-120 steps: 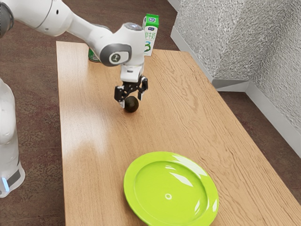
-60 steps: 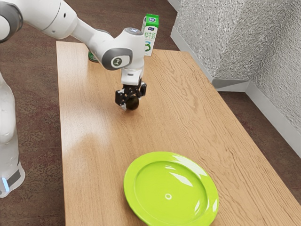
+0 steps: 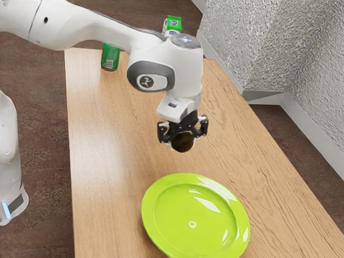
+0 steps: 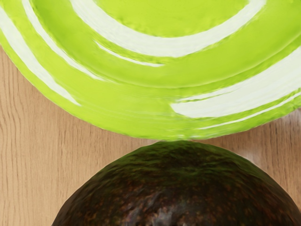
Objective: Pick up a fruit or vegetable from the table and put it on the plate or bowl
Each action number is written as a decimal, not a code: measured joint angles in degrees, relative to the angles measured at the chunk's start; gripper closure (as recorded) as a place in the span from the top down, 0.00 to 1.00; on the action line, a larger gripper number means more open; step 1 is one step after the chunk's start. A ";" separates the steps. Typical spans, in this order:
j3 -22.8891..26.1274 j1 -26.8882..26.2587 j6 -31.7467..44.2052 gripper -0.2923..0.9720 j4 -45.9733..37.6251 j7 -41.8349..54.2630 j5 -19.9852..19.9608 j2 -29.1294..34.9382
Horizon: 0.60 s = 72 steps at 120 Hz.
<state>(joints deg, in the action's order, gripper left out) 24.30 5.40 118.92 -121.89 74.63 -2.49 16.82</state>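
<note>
A dark avocado (image 3: 183,142) hangs in the air above the table, and my gripper (image 3: 182,137) is shut on it from both sides. It sits a little short of the lime-green plate (image 3: 161,215), toward the plate's far rim. In the wrist view the avocado (image 4: 178,188) bulges up under my hand, with the plate (image 4: 141,113) spread just beyond it over the wooden tabletop (image 4: 37,155).
A green can (image 3: 110,56) and a green-and-white milk carton (image 3: 172,24) stand at the table's far end, behind the arm. The long wooden table (image 3: 97,150) has a wall at the exterior view's right and floor at its left.
My gripper has lifted the avocado off the table and carried it toward the plate, nearer the camera. The arm now covers most of the carton and leaves the can in sight.
</note>
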 joint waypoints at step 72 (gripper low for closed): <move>14.95 -0.07 -1.43 0.49 5.58 -9.82 -3.30 -2.81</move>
<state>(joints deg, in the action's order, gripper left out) 39.25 5.33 117.49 -116.31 64.81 -5.80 14.01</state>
